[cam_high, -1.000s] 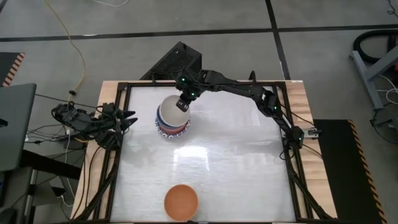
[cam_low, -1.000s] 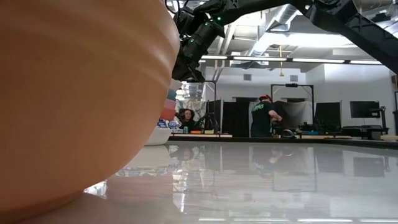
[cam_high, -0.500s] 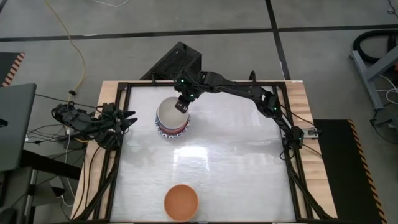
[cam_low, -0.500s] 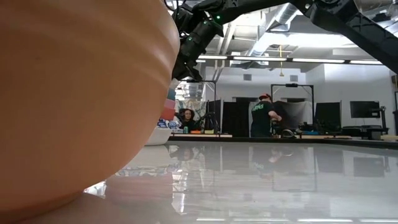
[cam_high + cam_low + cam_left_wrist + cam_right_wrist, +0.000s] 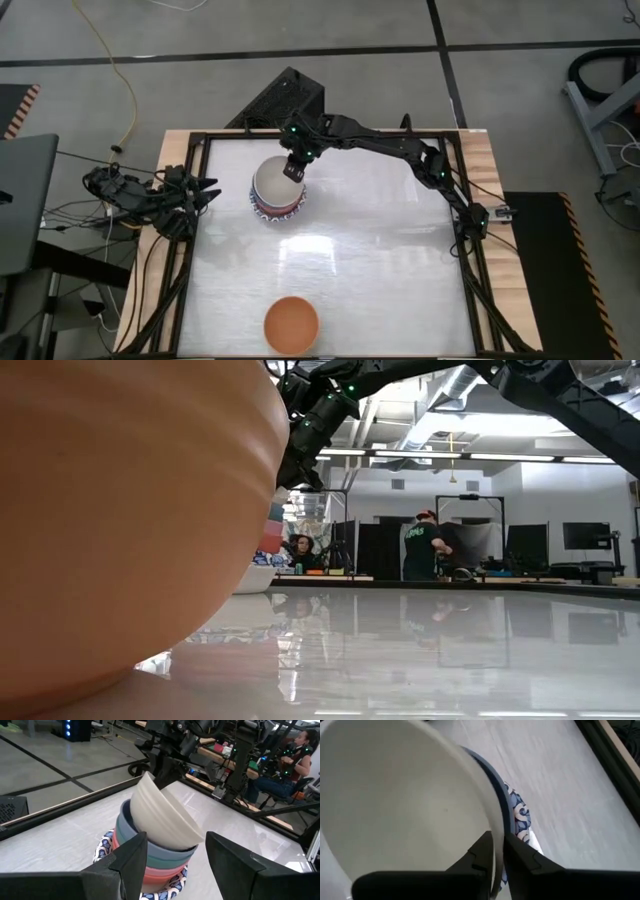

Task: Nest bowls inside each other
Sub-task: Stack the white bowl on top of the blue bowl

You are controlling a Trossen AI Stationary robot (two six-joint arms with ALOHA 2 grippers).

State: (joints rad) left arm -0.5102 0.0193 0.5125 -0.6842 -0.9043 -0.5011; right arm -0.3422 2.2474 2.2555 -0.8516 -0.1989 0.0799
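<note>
Right gripper (image 5: 292,172): over the stack at the far left of the table (image 5: 380,260), fingers pinched on either side of the cream bowl's rim.
Cream bowl (image 5: 165,815): tilted, resting in the top of the stack, rim between the right fingers (image 5: 481,851).
Stack (image 5: 150,857): blue bowl (image 5: 167,856) on top, then a green one, pink and red below, all nested and sitting on a patterned plate (image 5: 107,851).
Orange bowl (image 5: 291,324): alone at the near edge, well apart from the stack, filling the left of the low view.
Left gripper (image 5: 172,857): parked off the table's left edge, jaws half open, holding nothing, facing the stack.
Room: two people at benches far behind.
</note>
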